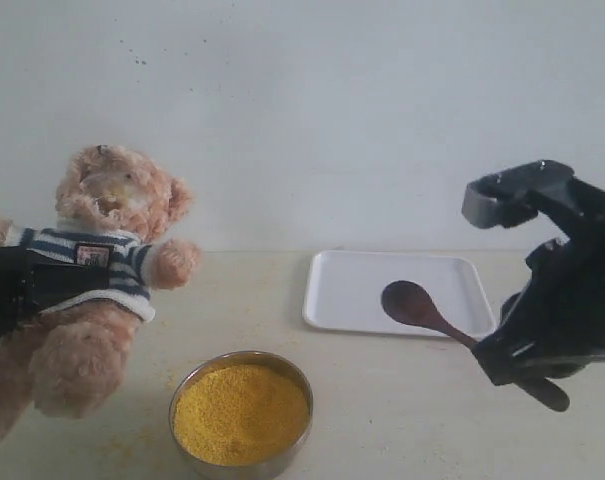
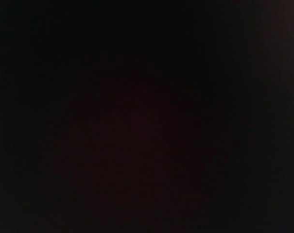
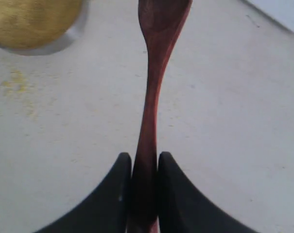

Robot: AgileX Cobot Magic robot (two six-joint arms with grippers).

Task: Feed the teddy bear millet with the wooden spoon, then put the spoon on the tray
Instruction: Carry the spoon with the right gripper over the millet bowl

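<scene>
Judged step: bringing the just-grasped spoon [image 1: 422, 308] to the millet bowl to scoop. Lower centre: round steel bowl [image 1: 244, 356] of millet [image 1: 240, 412], a fine, matt yellow grain. Lower right: right gripper [image 3: 145, 167] clamped on the spoon's thin handle; the smooth, dark wooden oval bowl looked empty and overlapped the tray's interior. Left: fuzzy bear [image 1: 107, 230] in a striped shirt, with the left gripper [image 1: 17, 285] holding it up by the torso, its wrist view being black. Centre right: the tray was flat and white, with rounded corners.
</scene>
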